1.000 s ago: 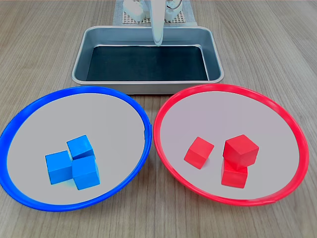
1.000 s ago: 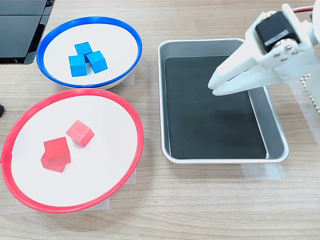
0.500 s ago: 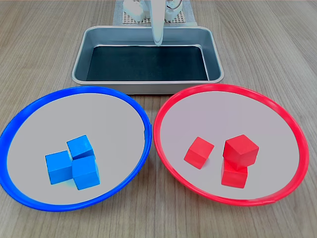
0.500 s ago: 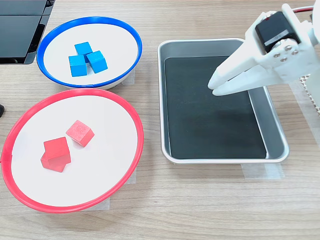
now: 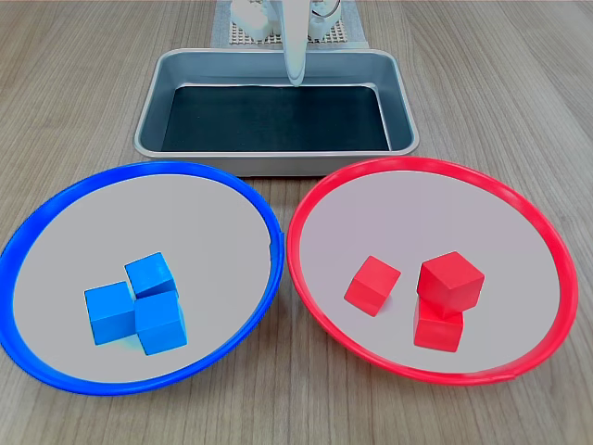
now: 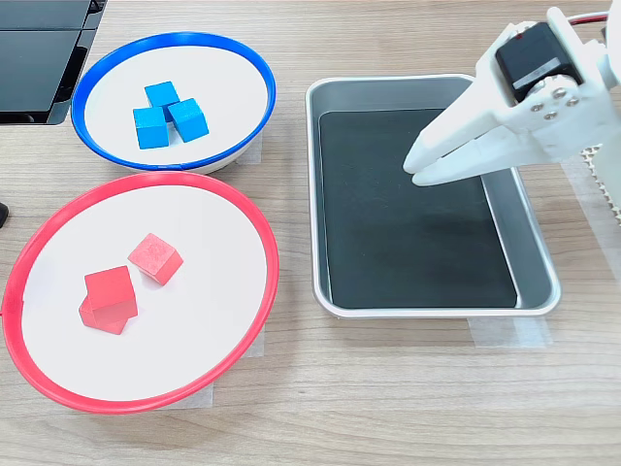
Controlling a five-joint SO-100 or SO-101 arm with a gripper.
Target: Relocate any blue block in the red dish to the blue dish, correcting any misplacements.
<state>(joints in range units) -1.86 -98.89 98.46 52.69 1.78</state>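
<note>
Three blue blocks (image 5: 137, 304) (image 6: 170, 114) lie clustered in the blue dish (image 5: 56, 209) (image 6: 107, 58). The red dish (image 5: 519, 199) (image 6: 58, 218) holds three red cubes (image 5: 372, 285) (image 6: 155, 258), one (image 5: 451, 280) stacked crooked on another; no blue block shows in it. My white gripper (image 6: 411, 167) (image 5: 296, 76) hangs above the metal tray, far from both dishes. Its fingertips are together and hold nothing.
A rectangular metal tray (image 5: 278, 163) (image 6: 437, 304) with a dark liner sits on the wooden table beyond the dishes. A dark device (image 6: 39, 58) lies at the second exterior view's top left. The arm's white base (image 5: 278, 23) stands behind the tray.
</note>
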